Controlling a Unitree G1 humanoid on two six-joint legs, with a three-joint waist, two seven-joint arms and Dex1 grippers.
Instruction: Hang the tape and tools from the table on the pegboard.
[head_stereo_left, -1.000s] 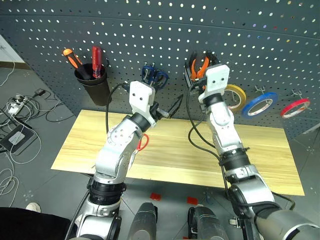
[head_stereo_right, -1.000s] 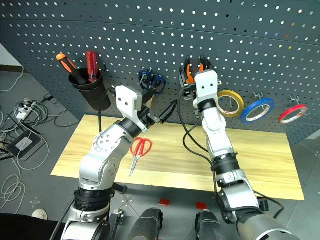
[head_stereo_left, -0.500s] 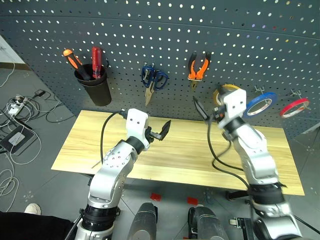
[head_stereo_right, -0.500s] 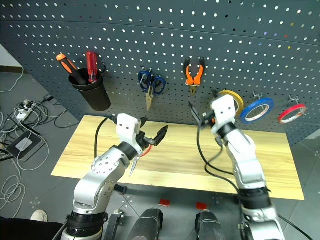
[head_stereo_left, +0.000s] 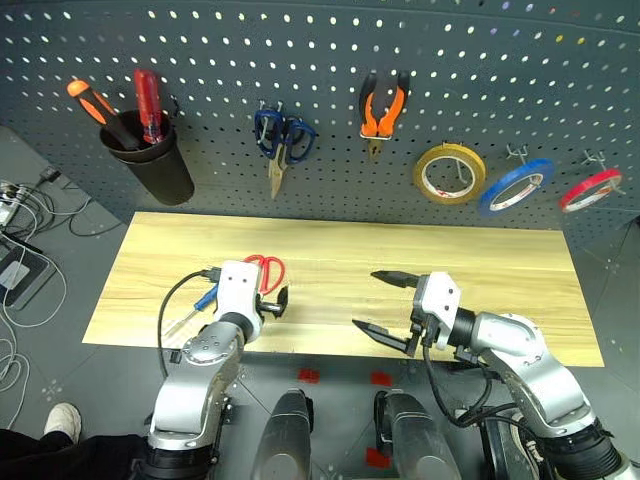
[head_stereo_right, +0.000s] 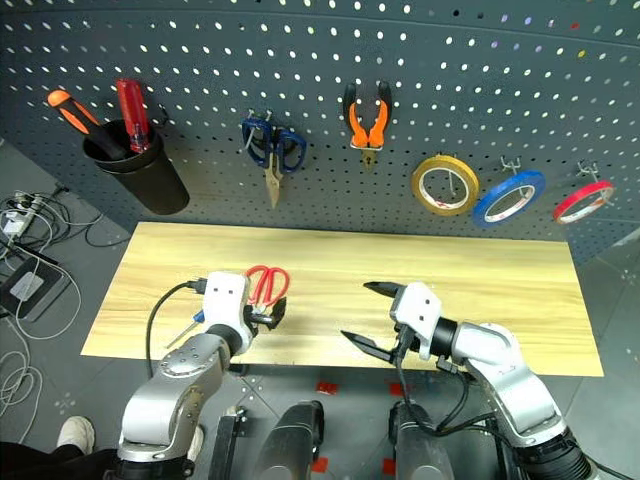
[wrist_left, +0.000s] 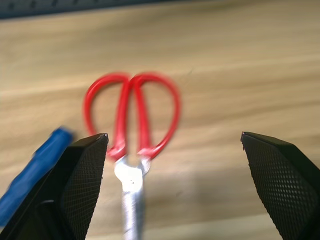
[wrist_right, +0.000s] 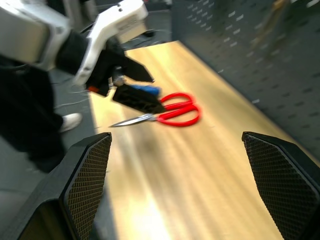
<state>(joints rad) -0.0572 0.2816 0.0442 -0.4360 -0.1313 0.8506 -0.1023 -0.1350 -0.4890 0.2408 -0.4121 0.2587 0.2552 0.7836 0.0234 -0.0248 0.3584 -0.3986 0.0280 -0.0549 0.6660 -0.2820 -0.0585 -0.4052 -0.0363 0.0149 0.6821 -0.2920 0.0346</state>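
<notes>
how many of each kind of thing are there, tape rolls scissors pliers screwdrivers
tape rolls: 3 - yellow-tan tape roll, blue roll, red roll
scissors: 2 - blue-handled scissors, red-handled scissors
pliers: 1 - orange-and-black-handled pliers
screwdrivers: 3 - orange screwdriver, red screwdriver, blue-handled screwdriver
total: 9

Red-handled scissors (head_stereo_right: 262, 287) lie flat, perhaps touching the blue-handled screwdriver (head_stereo_left: 203, 299).

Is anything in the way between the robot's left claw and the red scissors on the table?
No. The left gripper is open, and the red scissors lie flat on the table just ahead of its fingers, with bare wood between. The blue screwdriver lies beside the scissors, off to the side.
</notes>
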